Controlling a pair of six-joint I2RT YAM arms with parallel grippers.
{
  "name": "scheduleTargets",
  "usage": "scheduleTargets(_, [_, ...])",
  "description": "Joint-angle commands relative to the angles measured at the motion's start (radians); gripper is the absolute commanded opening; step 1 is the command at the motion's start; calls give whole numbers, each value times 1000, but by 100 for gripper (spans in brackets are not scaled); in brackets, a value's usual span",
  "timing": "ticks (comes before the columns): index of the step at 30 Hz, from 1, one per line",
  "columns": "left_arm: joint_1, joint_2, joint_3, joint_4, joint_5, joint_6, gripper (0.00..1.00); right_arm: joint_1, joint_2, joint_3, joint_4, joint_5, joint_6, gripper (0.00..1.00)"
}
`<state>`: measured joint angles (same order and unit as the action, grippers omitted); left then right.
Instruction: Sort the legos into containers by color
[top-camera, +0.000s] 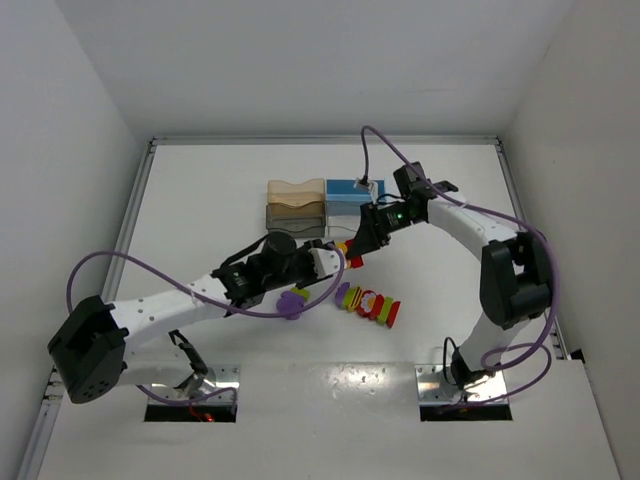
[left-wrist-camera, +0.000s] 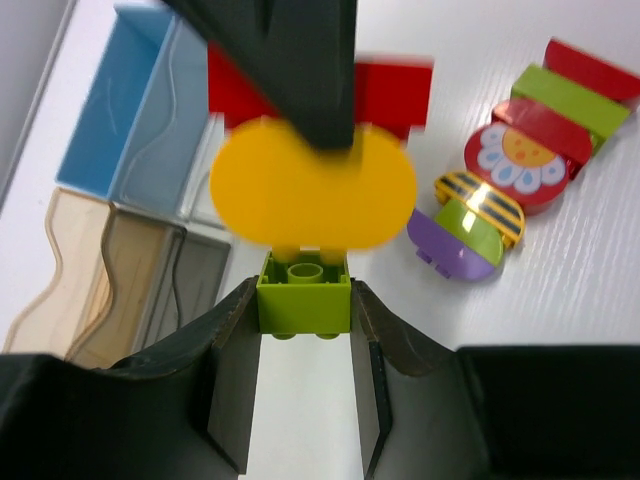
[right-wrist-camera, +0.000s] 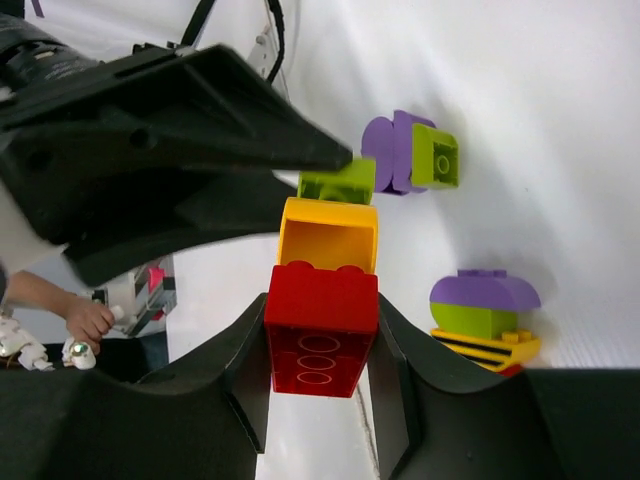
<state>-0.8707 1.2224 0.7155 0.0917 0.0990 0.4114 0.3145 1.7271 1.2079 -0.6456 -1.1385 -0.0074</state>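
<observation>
Centrally, just beside the bins, a green brick, yellow piece and red brick form one stack above the bench. The left fingers clamp the green brick; the right fingers clamp the red brick. Loose legos lie farther from the bins.

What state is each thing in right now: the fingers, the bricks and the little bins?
Left fingers: shut on the green brick.
Right fingers: shut on the red brick.
Yellow piece: joined between green brick and red brick.
Blue bin: looks empty.
Clear bin: looks empty.
Tan bin: looks empty.
Grey bin: looks empty.
Loose pieces: lying on the table, unsorted.
</observation>
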Motion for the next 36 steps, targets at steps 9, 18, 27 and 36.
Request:
scheduleTargets(9, [129,-60,-28,-12,123,-205,0,-98,-115,-48,-35,-34,-91,0])
scheduleTargets(18, [395,106,208,-139,451,-828,0,-179,-181,-57,-81,28,-137,0])
scheduleTargets(27, [417,150,366,-217,257,-938,0,-221,-238,-57,-112,56,-137,0])
scheduleTargets(36, [408,351,574,-375,-175,-846,0,-269,-228,-27,-54,103,-82,0])
